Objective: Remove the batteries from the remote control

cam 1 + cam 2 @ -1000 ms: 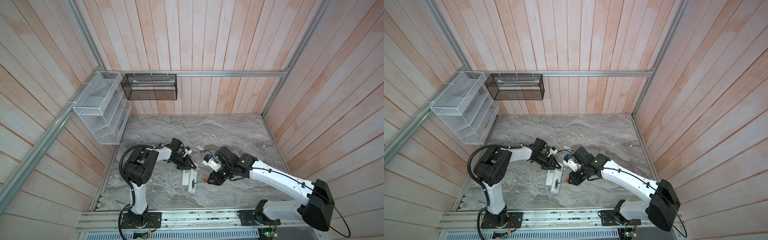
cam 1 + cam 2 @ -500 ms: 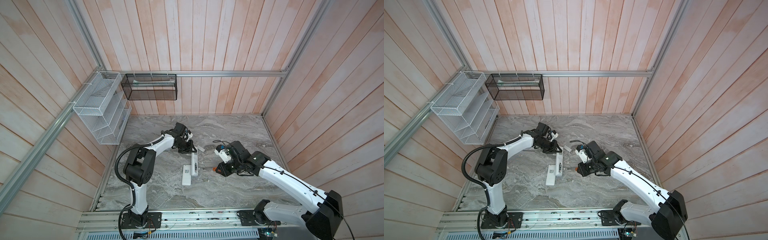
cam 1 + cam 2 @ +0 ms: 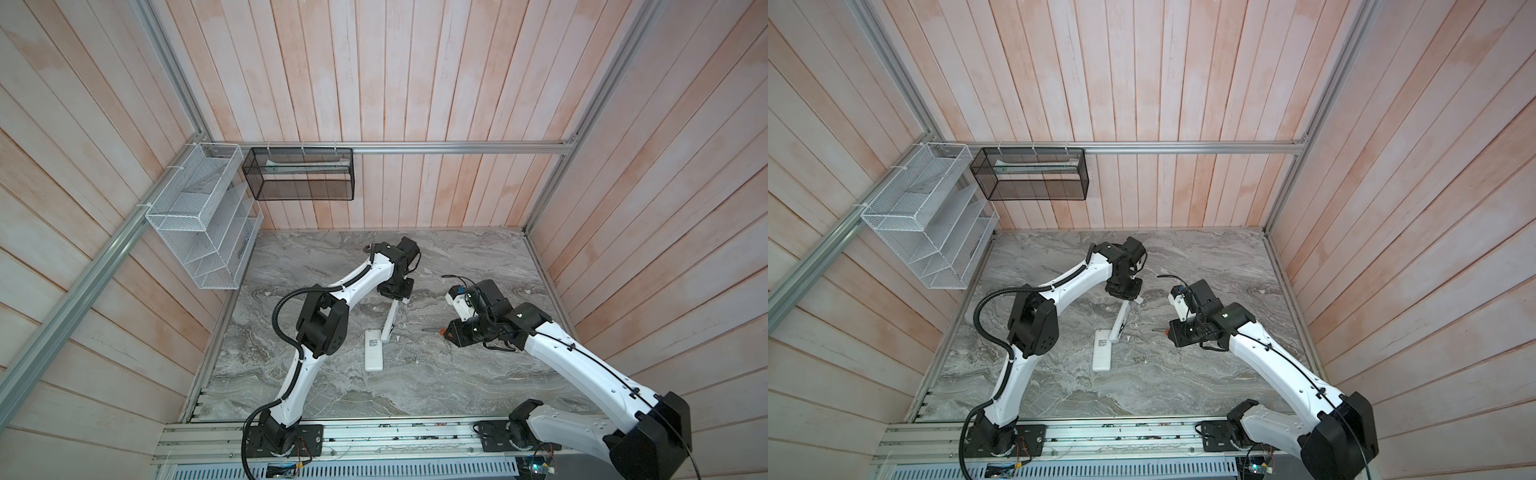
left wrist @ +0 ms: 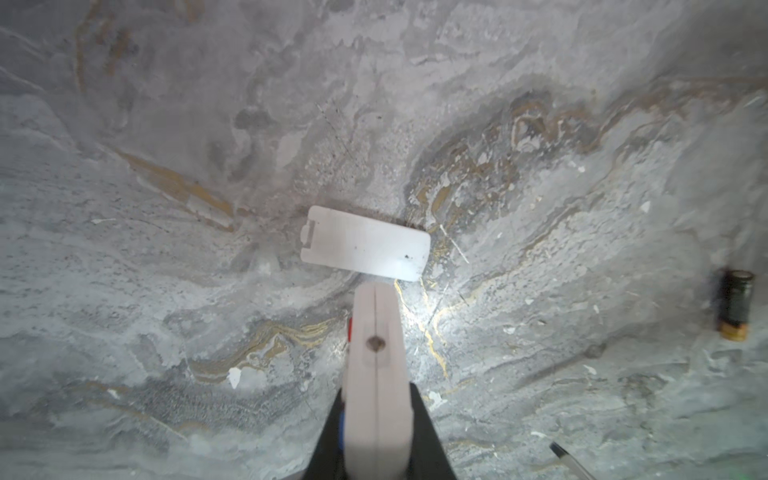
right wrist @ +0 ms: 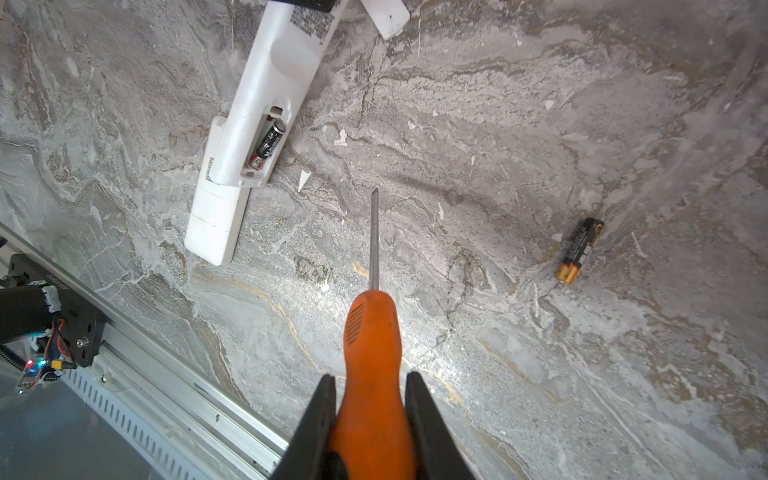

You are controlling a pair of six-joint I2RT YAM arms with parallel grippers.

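1. The left gripper (image 4: pixel 376 407) is clamped on one end of a slim white remote control (image 5: pixel 270 83). It holds that end up off the table (image 5: pixel 540 104), so the body slopes down.
2. In both top views the low end of the remote control comes down at the end of a second remote (image 3: pixel 373 350), which lies flat on the marble. From the right wrist the low end overlaps that flat one; I cannot tell whether it rests on it.
3. The battery compartment at the low end is uncovered. A seated battery (image 5: pixel 268 143), dark with a label, lies in the slot I can see. The slot beside it is hidden by the curve of the body.
4. A loose battery (image 5: pixel 579 249), dark with a gold end, lies on its side on bare table, well apart from both remotes.
5. A small white battery cover (image 4: pixel 365 243) lies flat on the table, just beyond the end of the remote control held up.
6. The right gripper (image 5: pixel 371 376) has its black jaws closed around the orange handle of a screwdriver (image 5: pixel 372 332). The metal shaft points out ahead, with the tip near the open compartment but clear of it, touching nothing.
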